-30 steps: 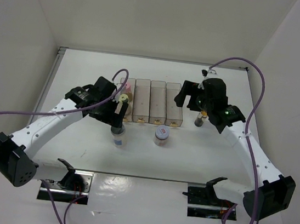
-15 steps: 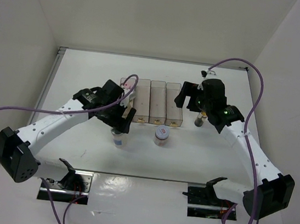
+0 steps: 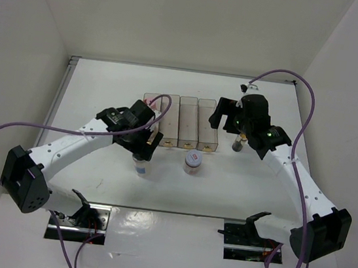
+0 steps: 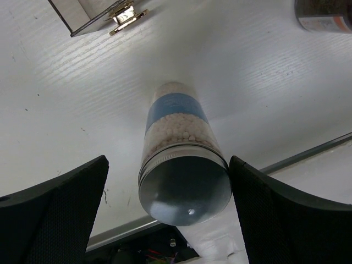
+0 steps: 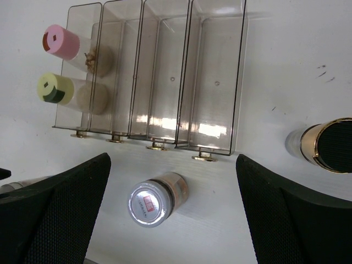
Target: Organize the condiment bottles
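The silver-grey-capped bottle [image 4: 184, 190] stands upright on the table, also in the top view [image 3: 140, 166]. My left gripper [image 4: 169, 160] is open right above it, one finger on each side of the cap, not touching; it shows in the top view [image 3: 142, 150] too. My right gripper [image 5: 171, 159] is open and empty, high over the bins' front. The short jar with the red-marked white lid [image 5: 149, 202] stands below it. The slim dark bottle with a yellow band [image 5: 330, 144] stands to its right. The pink-capped [image 5: 61, 42] and pale-yellow-capped [image 5: 55, 88] bottles stand in the leftmost bin.
A row of four clear rectangular bins [image 5: 214, 82] stands mid-table [image 3: 187, 125]; three hold nothing. White walls close in the table at back and sides. A metal strip runs along the near edge [image 4: 308, 154].
My left arm has swung right and brought its open gripper over the silver-grey-capped bottle. The right arm and the bottles have not moved.
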{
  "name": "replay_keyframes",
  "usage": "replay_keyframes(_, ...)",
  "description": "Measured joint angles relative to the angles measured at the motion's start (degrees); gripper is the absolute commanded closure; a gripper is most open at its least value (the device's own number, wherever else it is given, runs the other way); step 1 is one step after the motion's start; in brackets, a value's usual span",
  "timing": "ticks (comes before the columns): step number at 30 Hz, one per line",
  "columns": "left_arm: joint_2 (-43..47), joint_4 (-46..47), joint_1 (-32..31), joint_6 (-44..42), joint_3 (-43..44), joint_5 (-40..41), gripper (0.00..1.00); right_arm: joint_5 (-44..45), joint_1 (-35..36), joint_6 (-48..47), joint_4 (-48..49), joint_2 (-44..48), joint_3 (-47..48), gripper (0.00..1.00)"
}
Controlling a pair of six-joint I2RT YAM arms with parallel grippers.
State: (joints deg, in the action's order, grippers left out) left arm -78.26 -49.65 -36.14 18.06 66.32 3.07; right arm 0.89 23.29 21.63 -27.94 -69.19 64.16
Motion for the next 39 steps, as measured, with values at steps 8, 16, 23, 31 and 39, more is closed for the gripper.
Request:
replay_keyframes(8,-0.46,-0.17,-0.79,0.31,0.00,0.83,0.17,0.20,0.00,0.00,0.00,0.00,0.00,0.01)
replay_keyframes(16,-2.69,-0.39,-3.08,0.57,0.17,1.53,0.38,0.48,0.00,0.00,0.00,0.00,0.00,0.01)
replay_keyframes(23,-3.30,-2.67,-4.24,1.66,2.23,2.19,0.53,0.90,0.00,0.00,0.00,0.00,0.00,0.01)
replay_keyframes(31,-3.30,-7.87,-4.46,1.53,15.50,2.05,0.55,2.01,0.00,-0.02,0.00,-0.07,0.00,0.01)
replay_keyframes(39,-9.60,-10.32,-4.46,-0.94,36.79,1.77,0.55,3.19,-2.32,-0.04,-0.02,-0.52,0.02,0.01)
